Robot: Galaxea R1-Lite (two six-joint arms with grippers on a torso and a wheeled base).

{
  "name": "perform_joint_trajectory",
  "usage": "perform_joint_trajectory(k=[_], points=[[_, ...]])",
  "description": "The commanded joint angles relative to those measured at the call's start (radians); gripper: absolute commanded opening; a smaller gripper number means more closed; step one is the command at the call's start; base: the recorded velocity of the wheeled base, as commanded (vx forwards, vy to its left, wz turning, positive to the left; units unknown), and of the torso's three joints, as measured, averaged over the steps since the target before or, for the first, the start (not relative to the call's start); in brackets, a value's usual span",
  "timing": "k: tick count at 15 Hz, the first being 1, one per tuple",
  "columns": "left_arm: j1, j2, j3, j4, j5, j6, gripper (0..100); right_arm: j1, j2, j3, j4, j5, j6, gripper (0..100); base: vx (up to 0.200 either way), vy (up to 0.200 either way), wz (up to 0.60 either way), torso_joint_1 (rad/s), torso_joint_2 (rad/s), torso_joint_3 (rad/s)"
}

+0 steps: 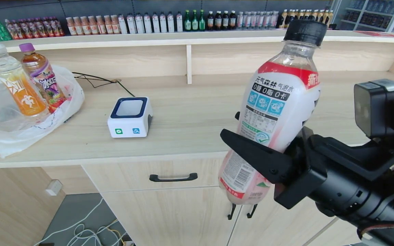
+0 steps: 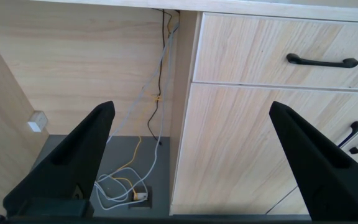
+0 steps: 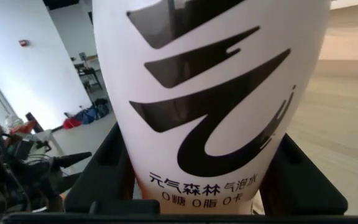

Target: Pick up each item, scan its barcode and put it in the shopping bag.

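Bottle (image 1: 279, 102) clamped mid-body between right jaws, cap (image 1: 305, 31) up, barcode (image 1: 238, 175) just below them. Left jaws wide apart, empty. Likely heavy, stiff, slick-labelled; waist hold suits.

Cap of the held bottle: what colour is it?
Black cap on the bottle; head view shows it best.

Wooden counter (image 1: 190, 112) with an upright divider (image 1: 189, 65) at its back. A black cable (image 1: 94, 80) lies on the counter near the rear. The drawer (image 1: 121, 176) below has a black handle (image 1: 173, 177). A row of bottles (image 1: 156, 22) stands at the far back. White wires (image 1: 87, 232) lie on the floor; a socket (image 1: 54, 187) sits on the side panel.
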Motion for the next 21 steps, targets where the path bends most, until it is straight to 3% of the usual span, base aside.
perform_joint_trajectory(k=[1, 6, 8, 10, 13, 21], points=[[-0.002, 0.0, 0.0, 0.0, 0.0, 0.0, 100, -0.003, 0.024, 0.016, -0.001, -0.033, -0.045, 0, 0.0, 0.0, 0.0, 0.0, 0.0, 0.0], [0.0, 0.0, 0.0, 0.0, 0.0, 0.0, 100, -0.04, 0.045, 0.048, -0.001, -0.173, -0.225, 0, 0.0, 0.0, 0.0, 0.0, 0.0, 0.0], [-0.002, 0.0, 0.0, 0.0, 0.0, 0.02, 100, -0.132, 0.062, 0.045, -0.004, -0.176, -0.285, 0, 0.0, 0.0, 0.0, 0.0, 0.0, 0.0], [-0.002, 0.0, 0.0, 0.002, -0.002, 0.023, 100, -0.261, 0.093, -0.015, -0.038, -0.176, -0.352, 0, 0.0, 0.0, 0.0, 0.0, 0.0, 0.0], [-0.002, 0.0, 0.0, 0.0, 0.0, 0.015, 100, -0.361, 0.128, -0.062, -0.105, -0.181, -0.372, 0, 0.0, 0.0, 0.0, 0.0, 0.0, 0.0], [-0.002, 0.0, 0.0, 0.0, 0.0, 0.012, 100, -0.392, 0.149, -0.067, -0.128, -0.19, -0.383, 0, 0.0, 0.0, 0.0, 0.0, 0.0, 0.0]])
